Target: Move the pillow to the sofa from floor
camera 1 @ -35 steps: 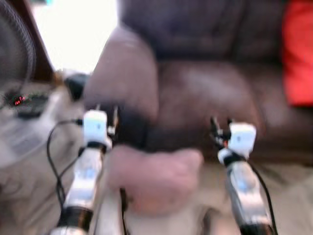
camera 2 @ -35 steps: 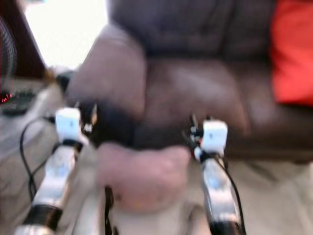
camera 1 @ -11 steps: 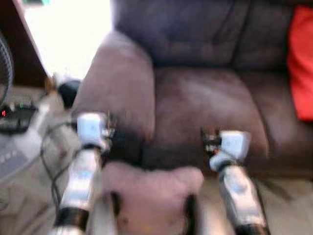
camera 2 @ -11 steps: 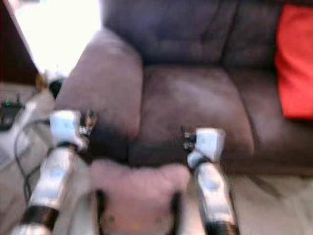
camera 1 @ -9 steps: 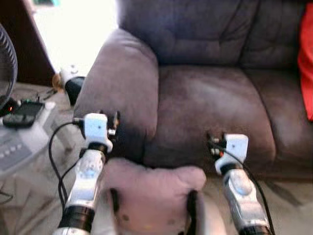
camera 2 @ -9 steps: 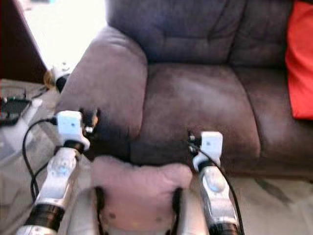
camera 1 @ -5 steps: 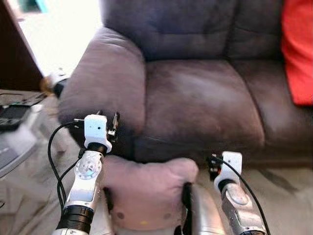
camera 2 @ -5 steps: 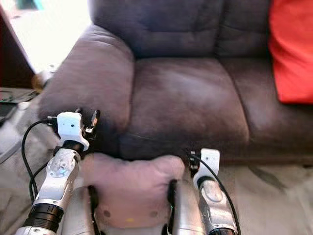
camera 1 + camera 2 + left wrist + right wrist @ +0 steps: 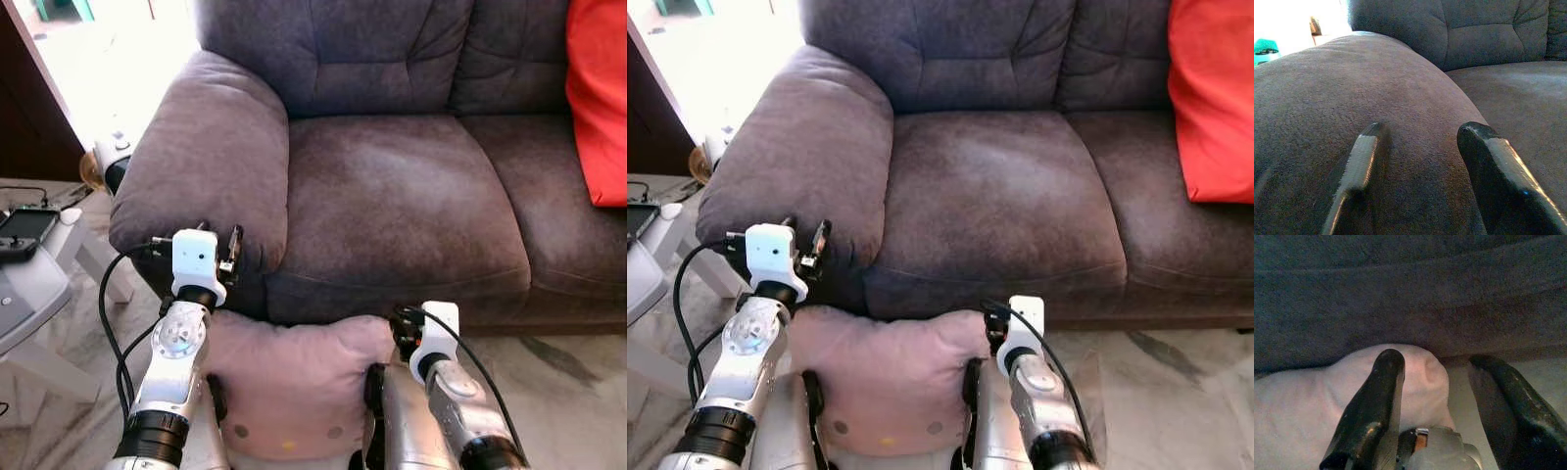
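Grey sofa (image 9: 392, 186) at 12 o'clock, red cushion (image 9: 598, 98) at 2. Pink pillow (image 9: 294, 382) at 6, on the floor against the sofa front. Left gripper (image 9: 1420, 147) spread, empty, at the armrest. Right gripper (image 9: 1442, 382) spread beside the pillow corner. No legible writing.

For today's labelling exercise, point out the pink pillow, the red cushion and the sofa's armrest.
pink pillow (image 9: 294, 387), left eye view, its front face.
red cushion (image 9: 1215, 98), right eye view, its middle.
armrest (image 9: 211, 147), left eye view, its padded top.
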Robot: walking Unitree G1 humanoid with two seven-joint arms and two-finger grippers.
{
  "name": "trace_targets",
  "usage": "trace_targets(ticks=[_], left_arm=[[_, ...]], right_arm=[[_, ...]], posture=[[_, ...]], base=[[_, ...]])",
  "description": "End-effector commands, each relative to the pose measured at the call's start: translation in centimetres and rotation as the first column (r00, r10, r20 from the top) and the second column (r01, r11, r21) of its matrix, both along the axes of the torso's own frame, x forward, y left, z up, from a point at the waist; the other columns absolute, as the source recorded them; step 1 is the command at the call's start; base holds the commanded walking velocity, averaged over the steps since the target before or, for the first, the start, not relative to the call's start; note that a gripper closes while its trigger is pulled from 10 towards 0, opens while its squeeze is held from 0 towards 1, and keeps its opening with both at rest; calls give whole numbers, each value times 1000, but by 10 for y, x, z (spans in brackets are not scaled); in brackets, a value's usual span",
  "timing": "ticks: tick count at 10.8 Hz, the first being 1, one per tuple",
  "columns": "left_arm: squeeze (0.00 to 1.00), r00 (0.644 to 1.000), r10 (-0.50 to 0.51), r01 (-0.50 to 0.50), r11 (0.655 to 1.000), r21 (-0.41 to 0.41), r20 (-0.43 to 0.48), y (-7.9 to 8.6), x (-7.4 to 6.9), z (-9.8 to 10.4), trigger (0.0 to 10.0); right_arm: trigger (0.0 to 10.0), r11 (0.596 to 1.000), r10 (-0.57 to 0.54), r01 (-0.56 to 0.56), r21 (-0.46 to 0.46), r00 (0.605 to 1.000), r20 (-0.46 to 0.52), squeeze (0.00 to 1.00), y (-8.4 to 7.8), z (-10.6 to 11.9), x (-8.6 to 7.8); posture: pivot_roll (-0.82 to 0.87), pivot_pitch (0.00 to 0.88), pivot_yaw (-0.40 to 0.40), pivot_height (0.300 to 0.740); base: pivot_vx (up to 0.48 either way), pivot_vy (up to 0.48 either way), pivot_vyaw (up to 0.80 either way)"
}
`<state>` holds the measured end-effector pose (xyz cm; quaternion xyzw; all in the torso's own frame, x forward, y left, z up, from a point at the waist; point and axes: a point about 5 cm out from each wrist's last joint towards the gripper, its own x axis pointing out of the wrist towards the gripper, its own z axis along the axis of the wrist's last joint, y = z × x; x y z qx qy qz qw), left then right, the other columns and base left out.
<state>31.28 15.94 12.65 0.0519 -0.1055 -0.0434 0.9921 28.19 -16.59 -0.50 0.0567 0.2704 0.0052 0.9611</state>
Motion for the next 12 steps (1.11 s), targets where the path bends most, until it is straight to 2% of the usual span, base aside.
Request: trace_targets(ticks=[1,2,3,5,9,10,12], left_arm=[[0,1000,-2,1,1000,-6,-22,0,1,-3,10000],[0,1000,2,-2,1000,-6,-24,0,0,-3,10000],[0,1000,3,-4,1000,-8,-22,0,0,-3,10000],[0,1000,5,-5,1000,-9,-22,-1,0,-3,10000],[0,1000,8,-8,1000,-9,-25,0,0,-3,10000],[0,1000,9,-9,1000,-9,-25,1,0,-3,10000],[0,999,10,-10,1000,-2,-32,2,1,-3,10000]], right_arm=[[10000,1000,-5,5,-18,1000,24,0,-4,3,4],[10000,1000,10,-8,-28,998,58,0,-3,8,9],[10000,1000,11,-11,5,997,75,0,-2,12,13],[10000,1000,20,-20,-3,989,147,0,-5,21,16],[10000,999,35,-34,-11,987,155,0,0,21,19],[10000,999,40,-39,-10,989,146,0,0,21,19],[10000,999,33,-33,2,999,19,0,1,10,15]], posture=[[89,83,-51,500],[88,83,-53,500],[88,88,-54,500],[84,95,-55,463],[85,99,-55,463],[85,100,-54,463],[84,103,-54,463]], base=[[0,0,0],[0,0,0],[0,0,0],[0,0,0],[0,0,0],[0,0,0],[0,0,0]])
